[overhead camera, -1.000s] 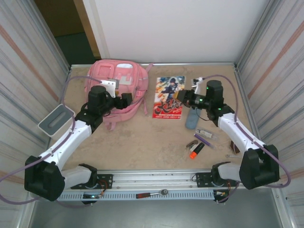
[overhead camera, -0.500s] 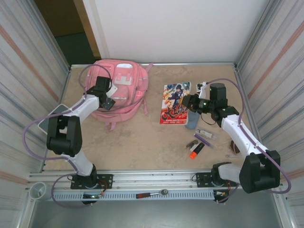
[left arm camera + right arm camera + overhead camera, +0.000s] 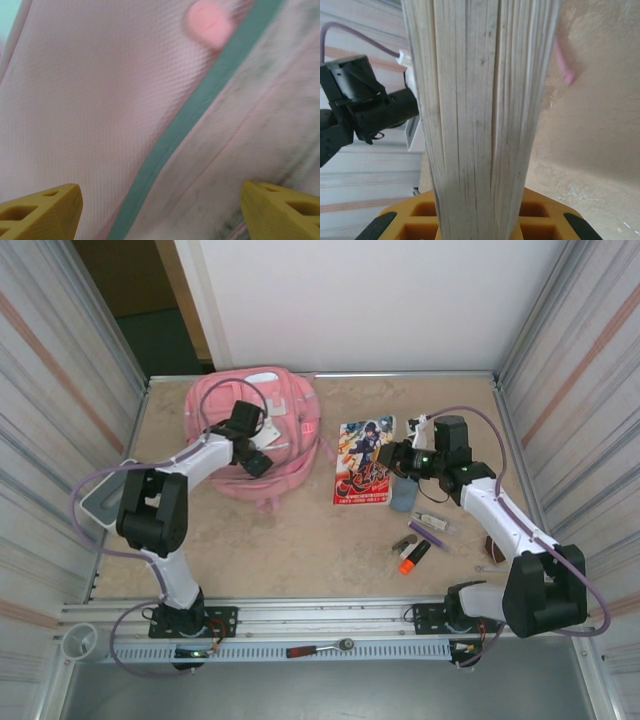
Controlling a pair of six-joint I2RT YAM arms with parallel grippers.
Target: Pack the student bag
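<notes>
Nearest the arm bases, on the right, a marker (image 3: 414,557) lies untouched. Just beyond it the right gripper (image 3: 387,459) is clamped on the book (image 3: 362,462) along its right-hand long edge. The right wrist view shows the page edges pinched between the jaws. The book's long axis runs roughly near to far, tipped a little. Whether it is clear of the table I cannot tell.

The bag (image 3: 210,400) lies to the left of this hand and slightly farther back, in the far-left part of the table, front pockets up. The left gripper (image 3: 260,460) is over the bag's near-right part, its fingers (image 3: 40,210) spread wide and holding nothing. Pink fabric and a grey-green strip (image 3: 200,105) fill the space between them.

The left arm is therefore the one at the bag. I judge the book must travel leftward, spine or edge first, into a mouth that I cannot yet see open.
</notes>
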